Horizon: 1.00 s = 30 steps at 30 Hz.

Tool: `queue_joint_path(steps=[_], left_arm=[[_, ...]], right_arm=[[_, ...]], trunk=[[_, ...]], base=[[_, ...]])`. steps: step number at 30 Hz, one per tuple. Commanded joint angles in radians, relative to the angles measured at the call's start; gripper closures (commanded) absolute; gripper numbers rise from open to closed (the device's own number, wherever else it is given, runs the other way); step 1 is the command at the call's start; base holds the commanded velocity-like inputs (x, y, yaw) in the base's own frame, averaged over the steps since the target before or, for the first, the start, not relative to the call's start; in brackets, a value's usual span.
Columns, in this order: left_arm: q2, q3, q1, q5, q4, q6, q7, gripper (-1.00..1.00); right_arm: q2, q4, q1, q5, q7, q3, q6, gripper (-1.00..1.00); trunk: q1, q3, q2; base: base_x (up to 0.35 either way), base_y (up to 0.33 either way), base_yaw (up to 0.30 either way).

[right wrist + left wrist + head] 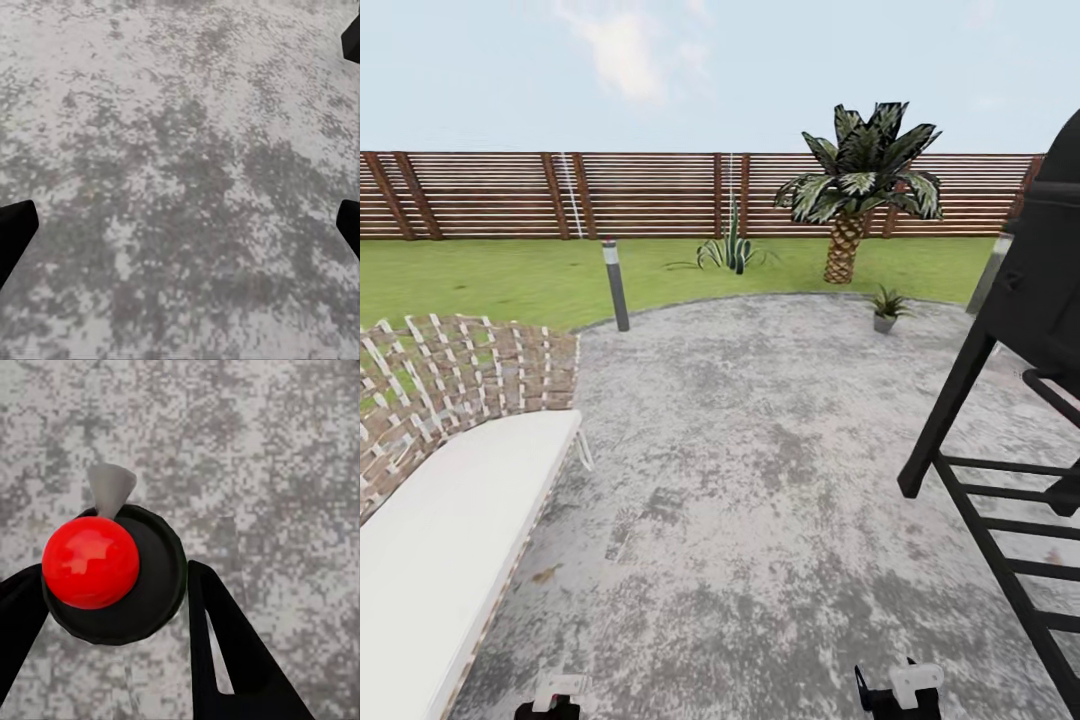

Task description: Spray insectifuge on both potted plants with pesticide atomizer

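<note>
Low at the frame's bottom edge, both arms hang over the patio (760,450). Left fingers (240,660) straddle the atomizer; right fingers (15,232) spread. One potted plant (886,307) sits upper right.

The round patio (760,480) reads as mottled grey stone or concrete, matt and rough-grained, with darker blotches. The fence (650,195) is brown slatted wood with a dull finish. The lounger's back (450,375) is woven strapping in brown and white, and its cushion (450,560) is smooth white cloth. The grill stand (1000,470) looks like matt black metal. The bollard light (616,285) has a grey metallic post. One potted plant (886,308) sits in a plain matt grey pot. Between the left fingers (112,607), the atomizer's glossy red knob (90,562) sits on its matt black top (146,585).
</note>
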State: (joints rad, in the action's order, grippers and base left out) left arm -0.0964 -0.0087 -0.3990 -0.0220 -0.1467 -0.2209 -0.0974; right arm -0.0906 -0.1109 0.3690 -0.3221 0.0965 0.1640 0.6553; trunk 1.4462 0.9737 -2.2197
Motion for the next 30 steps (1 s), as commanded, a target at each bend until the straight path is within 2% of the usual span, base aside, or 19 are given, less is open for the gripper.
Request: queue_joint_path(steps=[1,22,30], left_arm=[[0.000,-0.001,-0.001,-0.002,0.001,-0.003,-0.004,1.00],[0.000,-0.001,0.000,-0.002,0.001,-0.003,-0.004,1.00],[0.000,-0.001,0.000,-0.002,0.001,-0.003,-0.004,1.00]], right_arm=[[0.000,0.001,0.001,-0.011,0.006,0.004,0.003,-1.00],[0.000,0.000,0.001,-0.009,0.008,0.005,0.003,-1.00],[0.000,0.000,0.001,-0.009,0.008,0.005,0.003,-1.00]], trunk=[[0.000,0.001,0.000],[0.000,0.001,0.000],[0.000,0.001,0.000]], base=[[0.336,0.080,0.000],[0.336,0.080,-0.001],[0.336,0.080,-0.089]])
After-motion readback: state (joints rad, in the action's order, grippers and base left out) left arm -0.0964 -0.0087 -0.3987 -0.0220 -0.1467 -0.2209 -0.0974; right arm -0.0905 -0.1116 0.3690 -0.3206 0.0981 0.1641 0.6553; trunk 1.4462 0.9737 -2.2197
